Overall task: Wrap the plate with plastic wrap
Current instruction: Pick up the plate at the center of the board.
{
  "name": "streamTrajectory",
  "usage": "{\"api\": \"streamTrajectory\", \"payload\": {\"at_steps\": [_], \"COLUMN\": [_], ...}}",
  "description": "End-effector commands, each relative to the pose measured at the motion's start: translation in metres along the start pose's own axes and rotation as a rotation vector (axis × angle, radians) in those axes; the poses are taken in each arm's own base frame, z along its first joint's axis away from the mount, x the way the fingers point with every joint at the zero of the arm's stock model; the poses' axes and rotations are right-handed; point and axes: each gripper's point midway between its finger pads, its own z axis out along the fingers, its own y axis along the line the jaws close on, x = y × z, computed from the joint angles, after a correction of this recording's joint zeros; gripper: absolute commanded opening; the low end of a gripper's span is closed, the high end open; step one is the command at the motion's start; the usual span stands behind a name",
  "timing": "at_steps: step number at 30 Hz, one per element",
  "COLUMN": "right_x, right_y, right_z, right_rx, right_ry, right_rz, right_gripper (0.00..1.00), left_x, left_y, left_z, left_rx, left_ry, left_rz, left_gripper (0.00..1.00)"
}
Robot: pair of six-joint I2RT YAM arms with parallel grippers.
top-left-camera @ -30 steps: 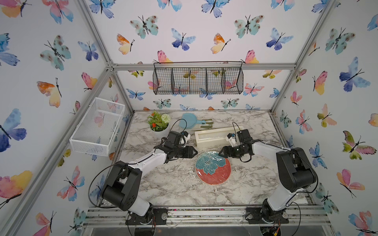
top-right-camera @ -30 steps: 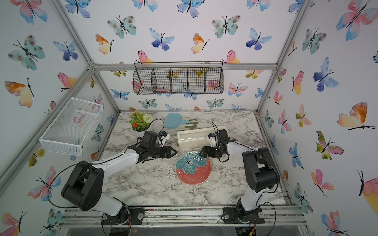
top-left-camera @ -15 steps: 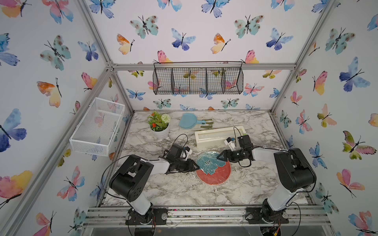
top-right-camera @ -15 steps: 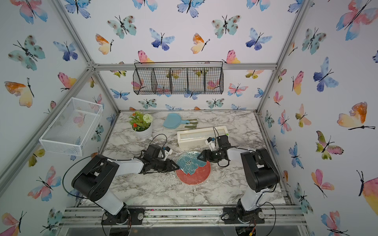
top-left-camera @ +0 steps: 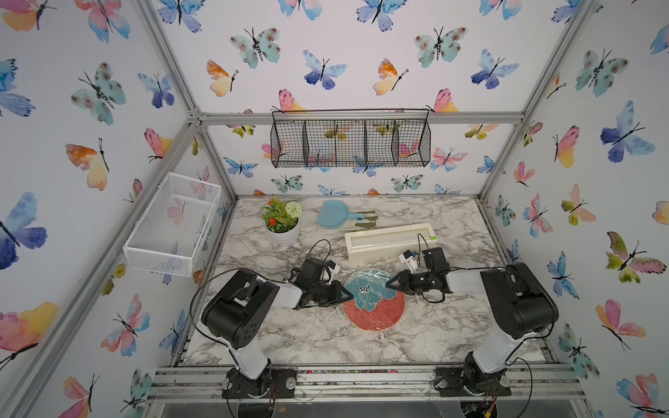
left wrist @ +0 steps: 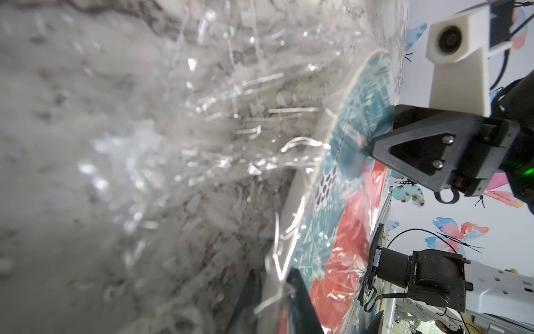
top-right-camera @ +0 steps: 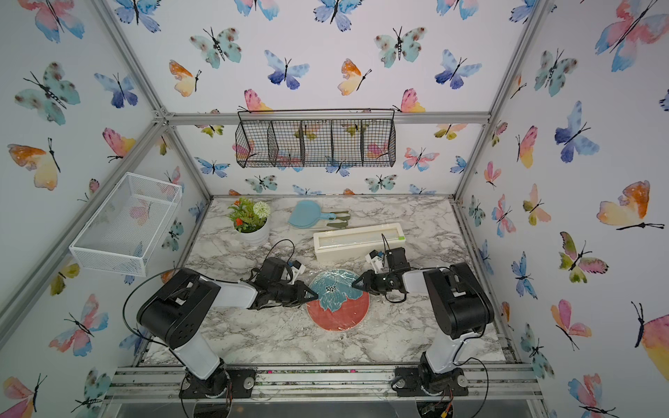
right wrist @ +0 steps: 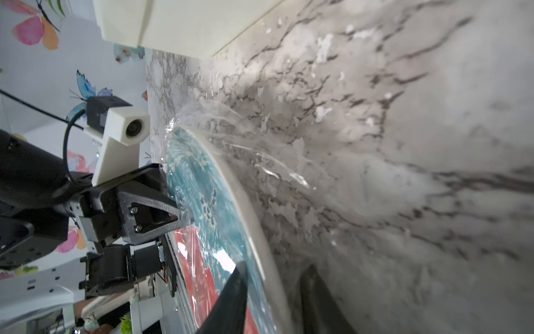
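My left fingers [left wrist: 300,302] and right fingers [right wrist: 231,299] straddle opposite rims of the plate [top-left-camera: 376,315]; whether they clamp it I cannot tell. It lies on the marble table [top-left-camera: 289,336] under crinkled plastic wrap [left wrist: 231,121].

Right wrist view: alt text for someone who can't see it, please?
Close up, a flowered plate under crinkled wrap on a marble table, its rim between the right gripper's fingers. The left gripper reaches the opposite rim; a cream box sits beyond.
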Motion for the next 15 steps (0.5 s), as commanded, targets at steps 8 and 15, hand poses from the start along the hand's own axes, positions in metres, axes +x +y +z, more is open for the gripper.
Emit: {"api": "streamTrajectory", "payload": {"at_steps": [8, 15], "right_x": [-0.007, -0.023], "right_y": [0.061, 0.07], "right_z": [-0.002, -0.009], "right_rx": [-0.23, -0.21], "right_ry": [0.031, -0.01], "right_rz": [-0.084, -0.075], "right_gripper": [0.06, 0.02], "left_x": [-0.027, -0.062], "left_y": [-0.041, -0.038], "left_z": [-0.007, -0.046], "left_rx": [0.081, -0.052], "left_ry": [-0.072, -0.167], "left_rz": [0.136, 0.213], "left_gripper": [0.16, 0.71]}}
